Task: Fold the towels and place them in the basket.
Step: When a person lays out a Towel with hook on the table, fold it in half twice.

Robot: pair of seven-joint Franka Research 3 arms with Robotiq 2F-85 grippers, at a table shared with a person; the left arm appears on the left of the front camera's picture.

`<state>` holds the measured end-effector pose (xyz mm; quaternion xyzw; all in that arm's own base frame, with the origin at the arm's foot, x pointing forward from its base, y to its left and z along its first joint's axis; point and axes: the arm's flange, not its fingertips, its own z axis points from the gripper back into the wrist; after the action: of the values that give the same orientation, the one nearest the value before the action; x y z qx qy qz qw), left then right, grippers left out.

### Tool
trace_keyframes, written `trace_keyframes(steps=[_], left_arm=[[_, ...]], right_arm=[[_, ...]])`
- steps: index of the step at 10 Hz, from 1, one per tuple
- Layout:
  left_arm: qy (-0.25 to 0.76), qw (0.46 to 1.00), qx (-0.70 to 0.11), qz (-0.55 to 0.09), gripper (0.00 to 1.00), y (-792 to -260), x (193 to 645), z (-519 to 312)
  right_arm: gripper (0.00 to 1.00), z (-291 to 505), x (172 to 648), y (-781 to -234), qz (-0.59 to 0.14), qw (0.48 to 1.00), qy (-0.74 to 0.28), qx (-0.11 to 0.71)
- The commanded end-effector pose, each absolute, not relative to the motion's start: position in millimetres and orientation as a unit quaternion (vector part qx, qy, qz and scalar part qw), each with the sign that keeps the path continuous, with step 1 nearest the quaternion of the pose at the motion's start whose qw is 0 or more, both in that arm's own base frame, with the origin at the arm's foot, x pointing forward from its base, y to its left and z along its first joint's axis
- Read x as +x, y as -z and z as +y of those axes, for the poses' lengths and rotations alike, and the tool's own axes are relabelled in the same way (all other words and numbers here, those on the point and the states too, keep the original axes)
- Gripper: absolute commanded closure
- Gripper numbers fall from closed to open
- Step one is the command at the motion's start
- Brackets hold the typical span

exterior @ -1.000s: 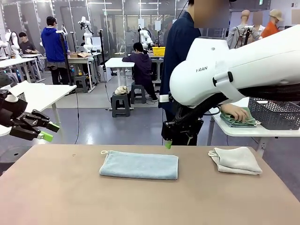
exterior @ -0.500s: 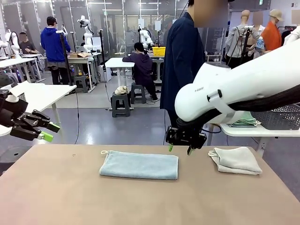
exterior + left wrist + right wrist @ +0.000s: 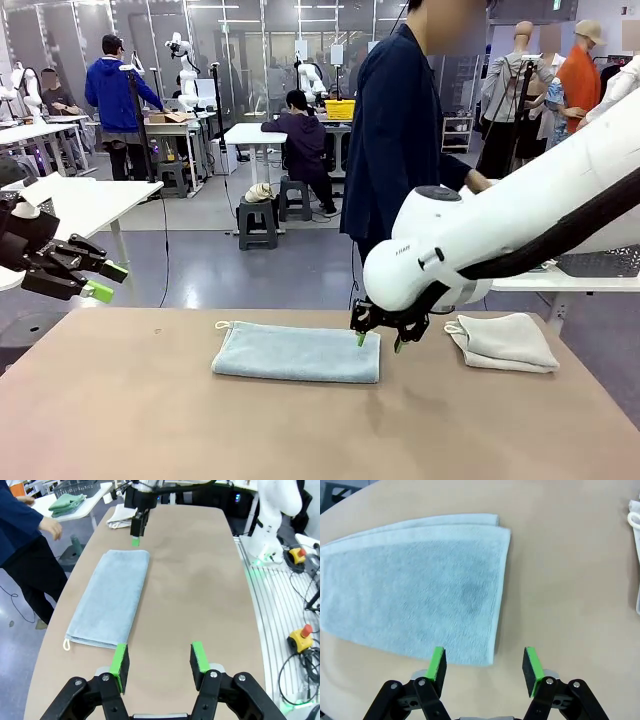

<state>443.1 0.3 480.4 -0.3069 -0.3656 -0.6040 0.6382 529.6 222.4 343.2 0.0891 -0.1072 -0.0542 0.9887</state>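
Left gripper point(image 3: 100, 281) hangs off the table's left edge, above the floor, with its jaws apart and nothing between them; in its own wrist view its green pads point(image 3: 119, 660) frame the bare table point(image 3: 200, 580) just short of the near end of the blue towel point(image 3: 111, 599). That pale blue towel point(image 3: 297, 352) lies folded into a long flat rectangle at the middle of the table, its corner loop point(image 3: 221, 324) at the far left corner. Right gripper point(image 3: 378, 341) points down over the towel's right end, jaws parted and empty, one fingertip above the cloth's edge and the other above bare tabletop; whether it touches the cloth I cannot tell. Right of it lies a cream-white towel point(image 3: 503, 341), folded small. Behind the table stands a person point(image 3: 400, 140) in a dark jacket. A basket point(image 3: 76, 488) sits on a side table beside a green towel point(image 3: 67, 502).
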Motion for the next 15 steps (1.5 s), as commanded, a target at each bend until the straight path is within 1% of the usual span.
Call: trace_keyframes(steps=[1, 2, 3, 5, 11, 15], left_arm=[[0.603, 0.634, -0.312, -0.370, 0.37, -481.1, 442.2, 0.5], [0.603, 0.634, -0.312, -0.370, 0.37, -481.1, 442.2, 0.5], [0.603, 0.634, -0.312, -0.370, 0.37, -481.1, 442.2, 0.5], [0.603, 0.634, -0.312, -0.370, 0.37, -481.1, 442.2, 0.5], [0.603, 0.634, -0.312, -0.370, 0.37, -481.1, 442.2, 0.5], [0.603, 0.634, -0.312, -0.370, 0.37, -481.1, 442.2, 0.5]], right_arm=[[0.22, 239.7, 548.6, -329.6, -0.134, 0.986, 0.072, 0.066], [0.22, 241.9, 557.0, -321.3, -0.134, 0.986, 0.073, 0.060], [0.25, 244.3, 563.1, -316.0, -0.135, 0.986, 0.073, 0.062], [0.25, 251.5, 569.0, -309.9, -0.130, 0.987, 0.081, 0.056], [0.25, 260.6, 570.8, -297.6, -0.124, 0.988, 0.092, 0.030], [0.25, 257.3, 574.0, -289.8, -0.114, 0.989, 0.090, 0.039]])
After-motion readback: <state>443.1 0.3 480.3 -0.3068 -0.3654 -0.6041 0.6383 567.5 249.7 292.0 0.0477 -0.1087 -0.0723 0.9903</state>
